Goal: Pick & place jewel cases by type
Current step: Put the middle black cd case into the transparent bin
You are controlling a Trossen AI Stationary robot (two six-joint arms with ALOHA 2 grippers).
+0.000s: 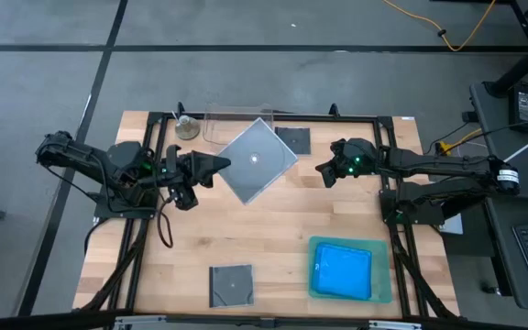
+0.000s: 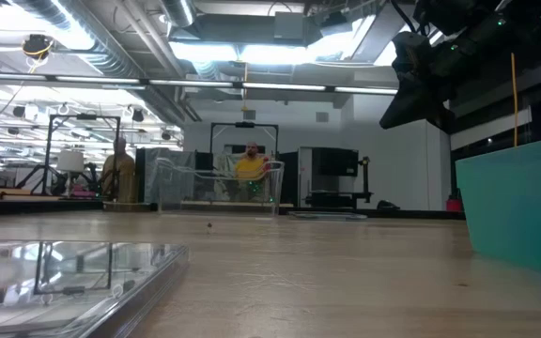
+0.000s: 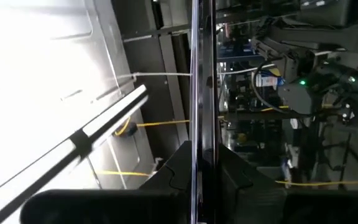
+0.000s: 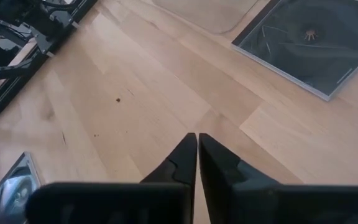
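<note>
My left gripper [image 1: 216,167] is shut on a grey square jewel case [image 1: 256,160], held above the table just near the clear tub [image 1: 236,124]. In the left wrist view the case [image 3: 196,74] shows edge-on between my fingers. My right gripper [image 1: 323,173] [image 4: 197,142] hovers shut and empty over bare wood. A dark case [image 1: 292,139] [image 4: 309,40] lies flat on the table beside it. Another grey case [image 1: 232,284] [image 2: 64,272] lies flat by the near edge. Bright blue cases [image 1: 342,270] lie in the green tray [image 1: 383,275]. My left gripper pinches the grey case between its two fingers [image 3: 176,171] at the corner [image 1: 225,166] that points to the table's left. The fingers come in level from the left. The case is lifted clear, its flat face turned upward, its thin edge [image 3: 196,143] running out between the fingers.
The clear tub stands at the far edge with a small round object [image 1: 187,128] next to it. The green tray [image 2: 519,207] sits at the near right. Bare wood lies between the two arms and across the table's middle. People stand in the room beyond the table.
</note>
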